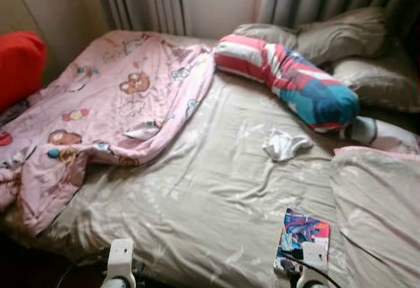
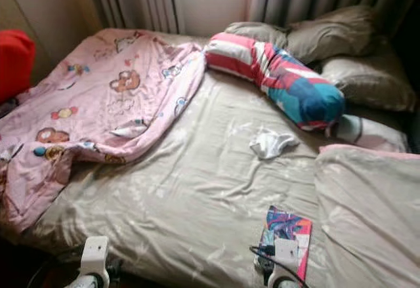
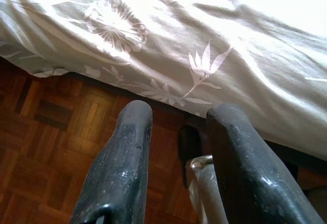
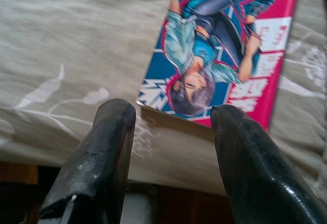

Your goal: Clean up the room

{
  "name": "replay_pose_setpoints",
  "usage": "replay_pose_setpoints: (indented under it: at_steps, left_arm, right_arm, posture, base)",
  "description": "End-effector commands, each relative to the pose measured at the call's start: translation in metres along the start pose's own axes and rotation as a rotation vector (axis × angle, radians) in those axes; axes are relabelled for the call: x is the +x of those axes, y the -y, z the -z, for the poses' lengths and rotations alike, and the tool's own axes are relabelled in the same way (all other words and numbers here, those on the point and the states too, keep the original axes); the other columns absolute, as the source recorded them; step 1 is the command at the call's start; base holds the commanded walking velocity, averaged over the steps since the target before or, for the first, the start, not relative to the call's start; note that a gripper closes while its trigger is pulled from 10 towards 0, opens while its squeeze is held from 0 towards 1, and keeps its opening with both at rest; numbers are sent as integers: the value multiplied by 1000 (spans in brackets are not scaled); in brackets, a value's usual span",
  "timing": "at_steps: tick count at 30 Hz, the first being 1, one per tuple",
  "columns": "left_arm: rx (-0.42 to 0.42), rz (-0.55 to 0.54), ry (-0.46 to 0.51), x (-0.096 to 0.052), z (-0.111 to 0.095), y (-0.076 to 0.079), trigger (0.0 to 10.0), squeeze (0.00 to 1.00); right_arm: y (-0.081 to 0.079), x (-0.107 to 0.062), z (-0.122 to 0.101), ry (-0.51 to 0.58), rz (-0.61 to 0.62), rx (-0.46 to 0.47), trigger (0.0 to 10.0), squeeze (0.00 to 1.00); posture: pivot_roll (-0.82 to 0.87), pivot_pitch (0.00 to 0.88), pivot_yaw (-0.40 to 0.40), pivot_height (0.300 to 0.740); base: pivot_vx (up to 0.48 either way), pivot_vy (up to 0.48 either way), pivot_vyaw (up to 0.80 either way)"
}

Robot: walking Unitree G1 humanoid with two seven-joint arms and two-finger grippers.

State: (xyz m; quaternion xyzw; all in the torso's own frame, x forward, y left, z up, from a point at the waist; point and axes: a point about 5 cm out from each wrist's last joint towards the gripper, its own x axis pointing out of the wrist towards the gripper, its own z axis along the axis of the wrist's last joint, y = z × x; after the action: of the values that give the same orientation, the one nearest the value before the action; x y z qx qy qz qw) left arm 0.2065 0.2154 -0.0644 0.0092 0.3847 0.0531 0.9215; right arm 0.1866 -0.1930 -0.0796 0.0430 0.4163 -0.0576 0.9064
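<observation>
comic book [image 4: 225,45] lies flat on the beige bedsheet [image 1: 210,196] at the near edge of the bed, just beyond the right gripper [image 4: 171,132], whose fingers stand apart with nothing between them. left gripper [image 3: 176,132] hangs spread over the wooden floor [image 3: 46,132] beside the bed. a white sock [image 1: 285,145] lies mid-bed, between a pink blanket [image 1: 111,104] and a striped bolster [image 1: 289,78].

A thin comic book with a glossy pink-and-blue illustrated cover [image 1: 302,237] lies flat near the foot edge of the beige leaf-print bedsheet [image 1: 197,196], a crumpled white cloth [image 1: 285,145] sits mid-bed, and a rumpled pink cartoon-print blanket [image 1: 98,111] sprawls over the bed's left side.
</observation>
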Motion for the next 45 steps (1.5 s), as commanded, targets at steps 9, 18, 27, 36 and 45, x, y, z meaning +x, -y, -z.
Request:
replay_pose_setpoints:
  at_steps: [9, 18, 27, 36, 45]
  left_arm:
    - [-18, -18, -71, -4, 16, -6, 10000, 0]
    - [-11, -19, -82, -5, 19, -7, 10000, 0]
    - [-6, -23, -90, -6, 20, -12, 10000, 0]
    - [0, -33, -102, -9, 25, -25, 10000, 0]
    - [7, -39, -115, -12, 29, -33, 10000, 0]
  right_arm:
    - [11, -5, 17, -67, 17, -32, 10000, 0]
    - [22, -8, 23, -90, 30, -33, 10000, 0]
    - [15, -7, 24, -90, 21, -24, 10000, 0]
    - [-6, -5, 22, -81, -2, -26, 10000, 0]
    - [-14, -4, 21, -76, -4, -11, 10000, 0]
  posture:
    - [-36, 124, 12, 740]
    - [-37, 136, 23, 740]
    - [-38, 142, 32, 740]
    - [-36, 144, 35, 740]
    - [-29, 134, 38, 740]
  base:
    - [0, 330, 0]
    - [0, 352, 0]
    - [0, 355, 0]
    - [0, 350, 0]
    - [0, 380, 0]
